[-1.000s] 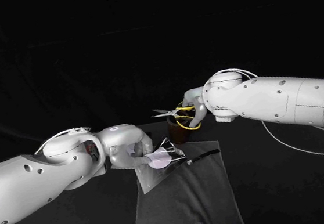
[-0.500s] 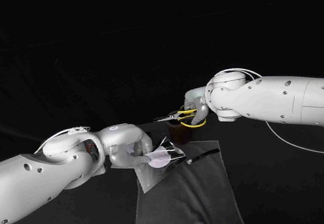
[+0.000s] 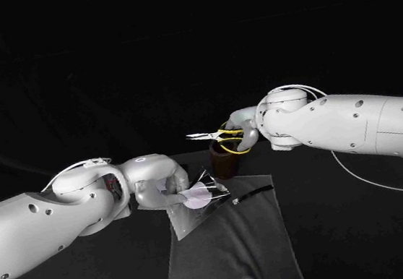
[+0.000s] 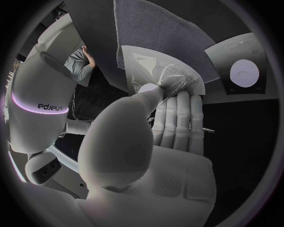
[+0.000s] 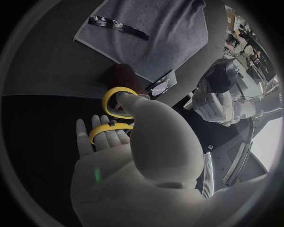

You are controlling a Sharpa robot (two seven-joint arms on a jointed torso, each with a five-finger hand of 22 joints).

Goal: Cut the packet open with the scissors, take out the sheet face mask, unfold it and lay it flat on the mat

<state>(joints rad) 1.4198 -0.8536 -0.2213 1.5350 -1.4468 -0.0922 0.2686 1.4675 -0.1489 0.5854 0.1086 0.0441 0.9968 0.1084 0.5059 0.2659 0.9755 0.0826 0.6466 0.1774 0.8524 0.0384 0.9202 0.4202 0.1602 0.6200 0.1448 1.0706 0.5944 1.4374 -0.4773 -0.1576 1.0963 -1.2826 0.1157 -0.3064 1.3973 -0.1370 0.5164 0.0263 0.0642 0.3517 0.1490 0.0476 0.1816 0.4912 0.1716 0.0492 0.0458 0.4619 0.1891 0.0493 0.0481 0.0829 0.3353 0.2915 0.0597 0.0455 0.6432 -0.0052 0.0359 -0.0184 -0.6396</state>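
Black table point(image 3: 368, 242), grey mat point(image 3: 231, 244). Left hand point(image 3: 161, 183) pinches packet point(image 3: 199, 197) over mat's far edge; its wrist view shows thumb clamping it. Right hand point(image 3: 245, 130) grips scissors point(image 3: 212, 136) aloft; its wrist view shows yellow loops point(image 5: 109, 126).

Sm. print on packet point(image 4: 236, 56), nr its round patch, too tiny to read

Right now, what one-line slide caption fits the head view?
Left hand holds the packet at the grey mat's far edge; right hand holds the yellow-handled scissors beyond it.

Robot lab, black table point(image 3: 338, 251)
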